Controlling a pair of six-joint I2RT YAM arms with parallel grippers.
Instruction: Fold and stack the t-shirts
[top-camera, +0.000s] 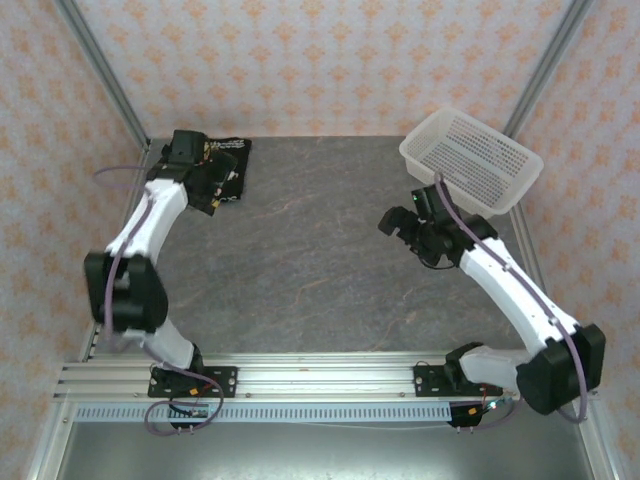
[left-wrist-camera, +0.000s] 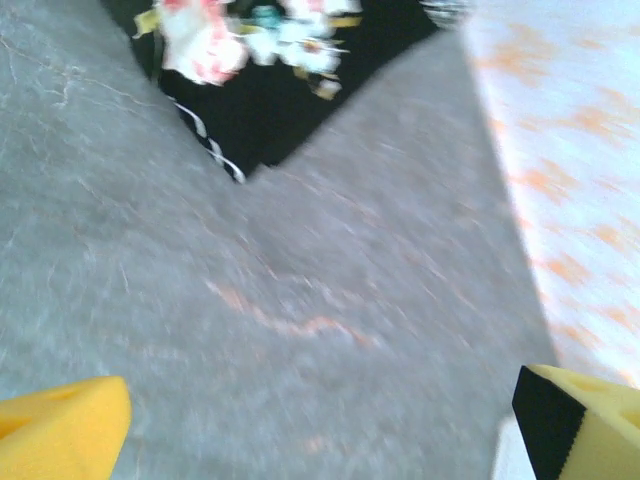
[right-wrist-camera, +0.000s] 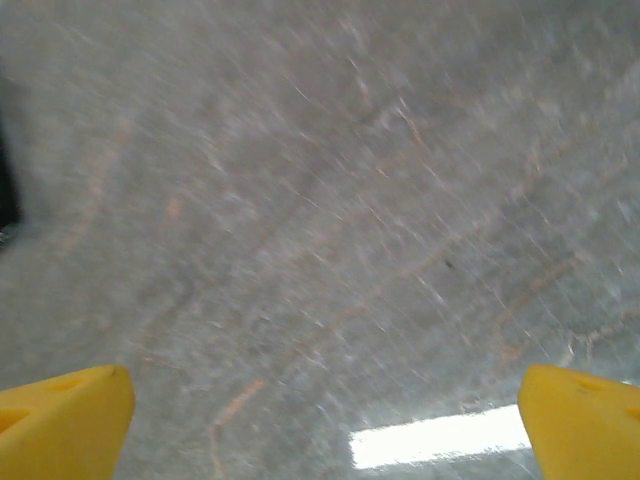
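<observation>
We see the t-shirt (left-wrist-camera: 290, 95) at the left wrist view's top, apart from our left gripper's (left-wrist-camera: 320, 425) spread jaws; the right gripper (right-wrist-camera: 320, 420), equally spread, hangs over the table (right-wrist-camera: 320, 200).

A grey marbled table (top-camera: 320, 270) sits between pale walls (top-camera: 330, 60) patterned with orange motifs.

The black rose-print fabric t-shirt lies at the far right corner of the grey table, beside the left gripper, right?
No: the top external view shows the black rose-print fabric t-shirt at the far left corner of the grey table, beside the left gripper.
</observation>
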